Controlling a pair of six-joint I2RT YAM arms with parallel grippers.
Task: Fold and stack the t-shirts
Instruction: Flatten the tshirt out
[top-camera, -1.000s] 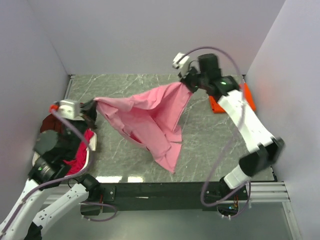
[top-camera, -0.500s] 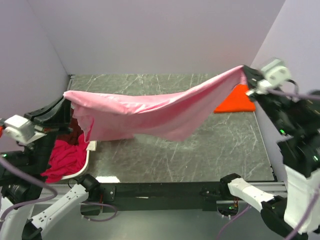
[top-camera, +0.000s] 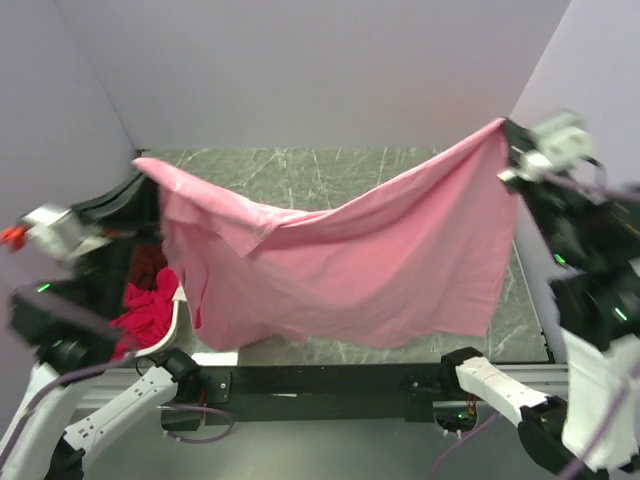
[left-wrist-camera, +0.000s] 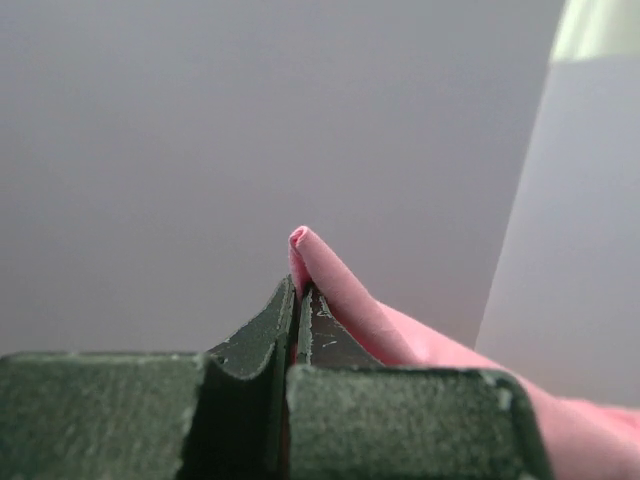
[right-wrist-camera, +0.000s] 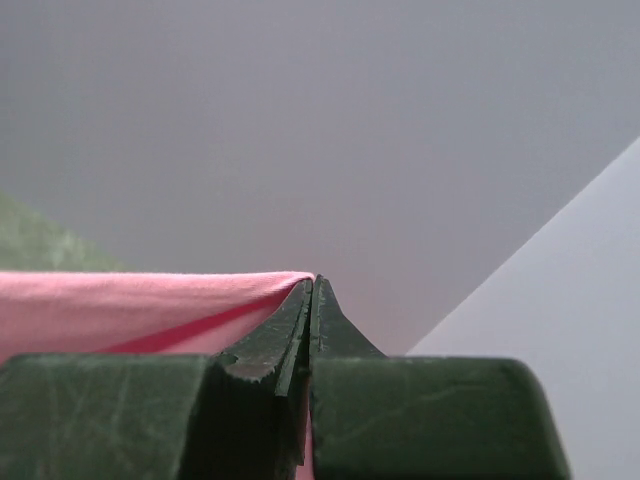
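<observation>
Pink t-shirt (top-camera: 360, 270) hangs spread in the air above the table (top-camera: 300, 165), left claw (left-wrist-camera: 297, 290) and right claw (right-wrist-camera: 311, 285) each clamped on an upper corner. We should lower it evenly (the left side looks bunched), laying the bottom edge down first, arms level.

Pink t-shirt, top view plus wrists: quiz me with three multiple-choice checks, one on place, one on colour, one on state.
1. The pink t-shirt is: A lying flat; B hanging spread between the left end effector and the right end effector; C folded in a stack.
2. The bunched cloth in the white basket at left is: A blue; B magenta-red; C green.
3. The right end effector is: A wide open; B shut on the shirt's corner; C empty.
Key: 1 B, its top corners are pinched and its hem hangs free. 2 B, red folds show beside the rim. 3 B, the jaws meet with pink cloth between them.
</observation>
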